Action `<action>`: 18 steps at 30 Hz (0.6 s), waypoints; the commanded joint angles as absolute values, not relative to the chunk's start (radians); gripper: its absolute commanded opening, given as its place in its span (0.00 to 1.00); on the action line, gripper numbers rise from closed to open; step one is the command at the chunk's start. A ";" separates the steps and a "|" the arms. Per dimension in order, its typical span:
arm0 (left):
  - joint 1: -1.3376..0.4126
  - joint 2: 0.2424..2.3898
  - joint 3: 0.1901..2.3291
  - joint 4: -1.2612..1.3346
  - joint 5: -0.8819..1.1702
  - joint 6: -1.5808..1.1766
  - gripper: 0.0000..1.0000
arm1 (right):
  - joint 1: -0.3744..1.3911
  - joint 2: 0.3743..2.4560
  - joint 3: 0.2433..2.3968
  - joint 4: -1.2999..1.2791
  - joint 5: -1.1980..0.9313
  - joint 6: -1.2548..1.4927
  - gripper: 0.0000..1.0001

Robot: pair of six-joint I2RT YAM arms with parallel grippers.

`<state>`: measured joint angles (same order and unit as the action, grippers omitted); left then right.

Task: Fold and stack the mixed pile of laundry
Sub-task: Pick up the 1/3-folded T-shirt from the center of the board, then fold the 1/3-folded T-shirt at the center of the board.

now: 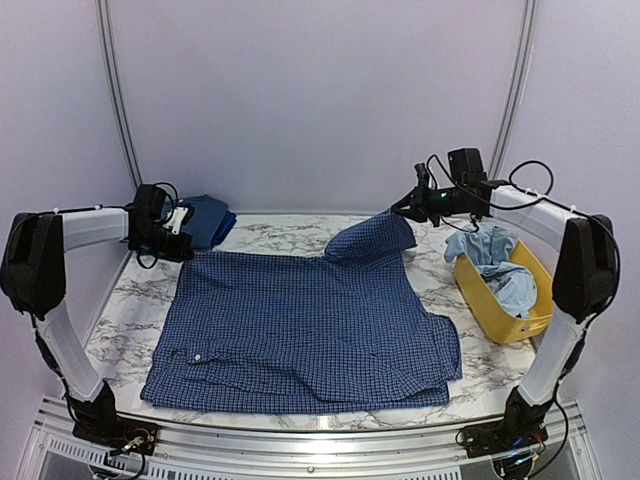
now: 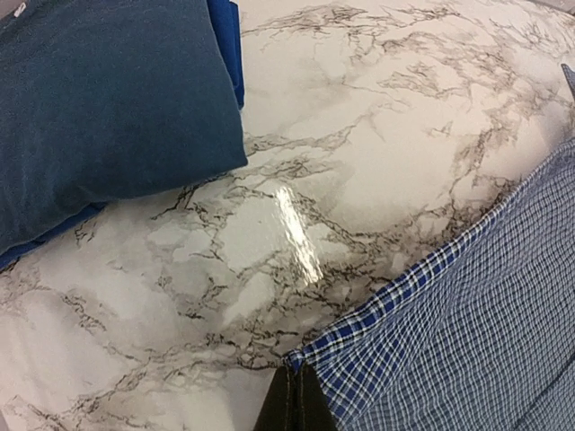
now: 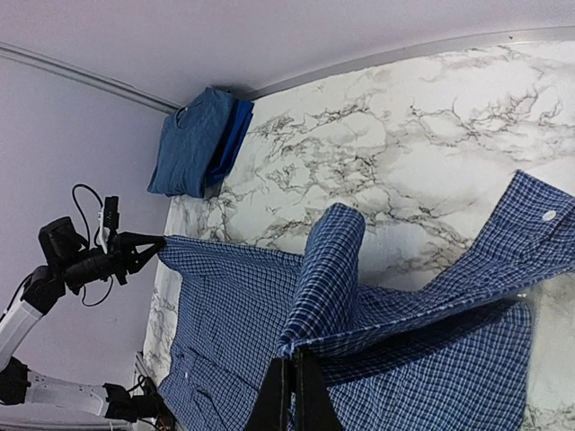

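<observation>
1. The navy small-check shirt [image 1: 300, 330] lies spread over the middle of the bench [image 1: 280, 238], whose top is glossy, white and veined like marble. The shirt is a thin woven cloth, mostly flat, with soft creases along the bench's near edge.
2. My left gripper [image 1: 183, 250] is clenched on the shirt's far-left corner, towards the bench's far-left corner. In the left wrist view its dark fingers [image 2: 292, 404] pinch the hemmed edge just above the shiny surface.
3. My right gripper [image 1: 398, 210] is clamped on a fold of the same shirt near the far edge. It holds that fold off the bench, and the cloth hangs below it in a rounded drape.
4. A folded dark-blue stack [image 1: 208, 220] sits in the far-left corner. A heathered knit piece lies on top of a brighter blue one, making a neat rectangle.
5. A yellow plastic tub [image 1: 485, 308], long and smooth-walled, stands at the right edge. A light-blue garment [image 1: 495, 255] lies crumpled inside it and spills over its far rim.
</observation>
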<state>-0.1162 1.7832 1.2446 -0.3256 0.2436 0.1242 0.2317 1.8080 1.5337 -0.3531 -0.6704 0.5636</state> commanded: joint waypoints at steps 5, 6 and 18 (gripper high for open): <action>-0.140 1.535 1.043 -0.316 0.172 0.189 0.00 | 0.280 1.518 1.345 -0.382 -0.619 0.515 0.00; -0.144 1.510 1.010 -0.316 0.169 0.188 0.00 | 0.286 1.486 1.323 -0.396 -0.607 0.506 0.00; -0.220 1.314 0.828 -0.348 0.039 0.199 0.00 | 0.363 1.126 1.055 -0.536 -0.519 0.498 0.00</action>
